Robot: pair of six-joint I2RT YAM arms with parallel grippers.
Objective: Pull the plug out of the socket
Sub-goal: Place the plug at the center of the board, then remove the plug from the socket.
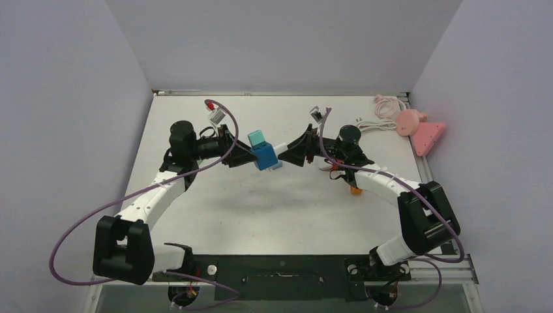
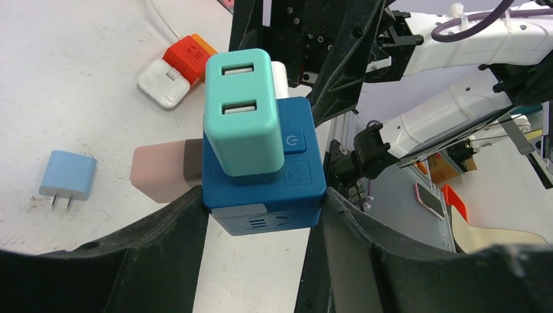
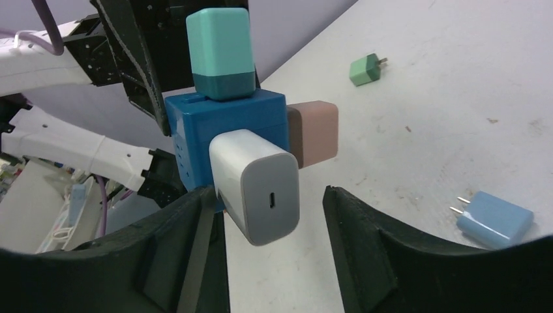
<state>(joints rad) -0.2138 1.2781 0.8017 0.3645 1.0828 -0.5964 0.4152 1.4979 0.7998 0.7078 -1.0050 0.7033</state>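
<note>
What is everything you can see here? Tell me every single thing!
socket cube: one, dark blue, in the left hand
teal plug: one, teal, in the cube
white plug: one, white, in the cube
brownish-pink plug: one, brownish-pink, in the cube
light blue plug: one, light blue, loose on the table
green plug: one, green, loose on table
red-orange block: one, red-orange, on table
pink things: several, pink, table's far right edge
table: one, white, under everything
left hand: one, black, shut on the socket cube
right hand: one, black, open around the white plug
</note>
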